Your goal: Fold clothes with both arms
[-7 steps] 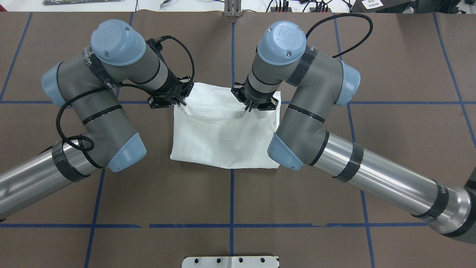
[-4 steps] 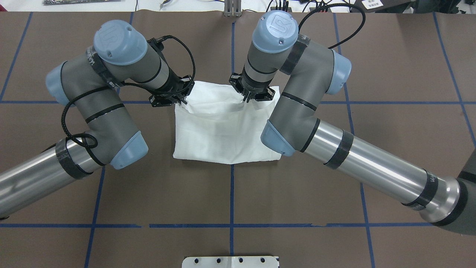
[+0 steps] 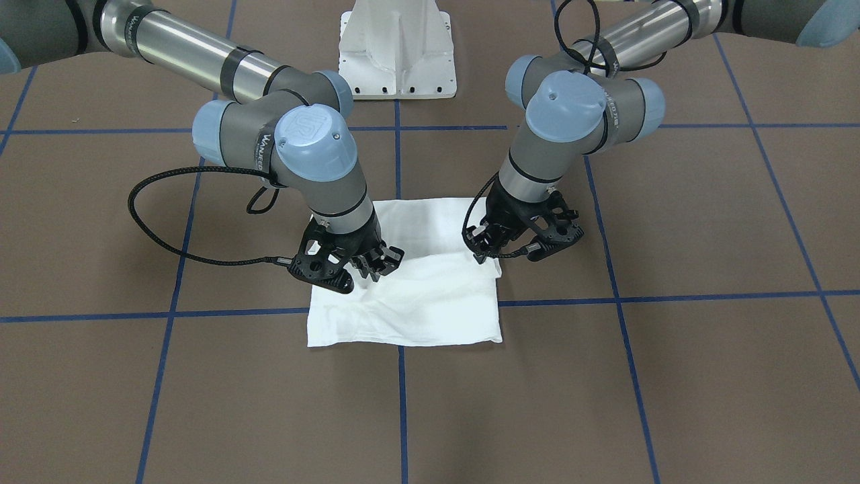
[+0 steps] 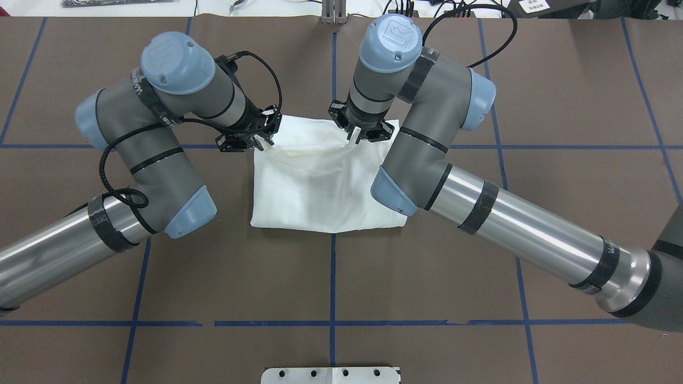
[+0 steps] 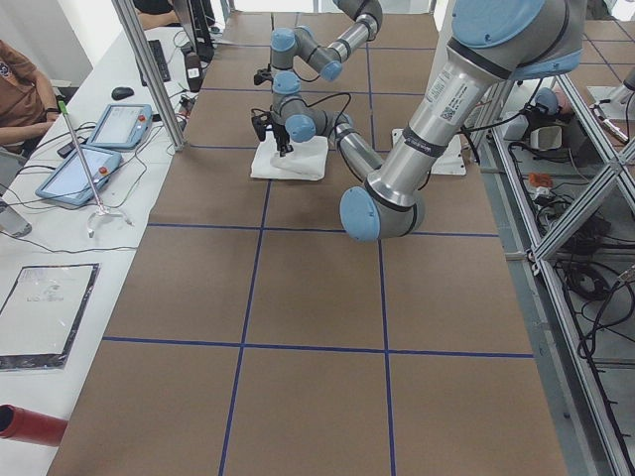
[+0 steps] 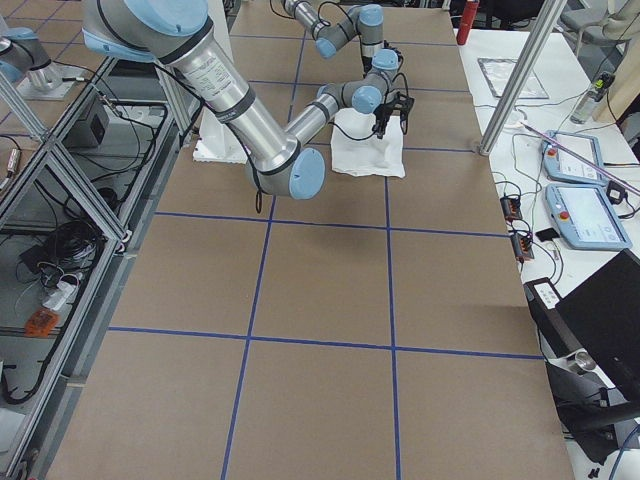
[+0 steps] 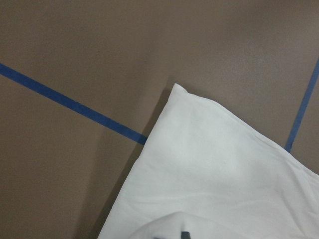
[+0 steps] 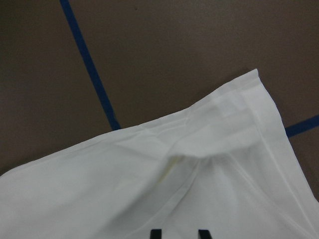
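Fingertips (image 8: 156, 234) of the right gripper (image 4: 358, 134) and left gripper (image 4: 260, 140) are opening to let go of the folded white shirt (image 4: 320, 197) at its 1 and 11 o'clock corners, mid-table (image 4: 560, 96); being thin, limp and light, it likely sags unless both corners stay taut.

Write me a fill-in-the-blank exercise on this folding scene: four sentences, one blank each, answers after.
1. The folded shirt is ____ in colour.
2. The tape lines on the brown table are ____.
3. In the overhead view, the left end effector sits at a far ____ of the shirt.
4. In the front-facing view, the left arm comes in on the view's ____ side.

Missing words: white; blue; corner; right.
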Controlling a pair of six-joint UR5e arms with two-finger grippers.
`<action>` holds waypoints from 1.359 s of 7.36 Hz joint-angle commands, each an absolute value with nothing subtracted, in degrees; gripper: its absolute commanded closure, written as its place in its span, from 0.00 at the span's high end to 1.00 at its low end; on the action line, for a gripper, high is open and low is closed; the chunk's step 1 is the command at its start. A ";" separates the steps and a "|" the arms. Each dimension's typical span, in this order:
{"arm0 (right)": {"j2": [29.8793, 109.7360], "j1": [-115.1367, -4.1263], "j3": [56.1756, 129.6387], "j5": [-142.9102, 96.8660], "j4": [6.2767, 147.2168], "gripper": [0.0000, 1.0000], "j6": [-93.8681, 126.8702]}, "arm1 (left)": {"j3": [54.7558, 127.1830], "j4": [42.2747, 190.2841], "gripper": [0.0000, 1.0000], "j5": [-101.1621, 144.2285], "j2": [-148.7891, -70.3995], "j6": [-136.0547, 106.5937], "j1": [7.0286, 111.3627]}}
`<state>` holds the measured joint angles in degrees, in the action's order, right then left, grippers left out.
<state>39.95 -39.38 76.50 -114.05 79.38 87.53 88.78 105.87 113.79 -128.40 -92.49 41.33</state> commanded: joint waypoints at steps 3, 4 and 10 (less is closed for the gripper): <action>39.99 -40.61 76.38 -114.87 78.40 1.00 86.93 | 88.77 104.51 1.00 113.99 -127.45 -91.59 46.04; 40.08 -40.61 76.55 -114.52 78.57 1.00 83.10 | 89.03 104.33 1.00 114.08 -125.79 -88.36 47.10; 65.41 -63.77 86.54 -124.69 79.10 1.00 36.27 | 96.86 105.12 1.00 121.80 -104.45 -43.59 66.23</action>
<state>57.06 -58.06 82.37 -120.86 79.08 45.65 96.26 105.05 119.81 -108.94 -53.73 60.88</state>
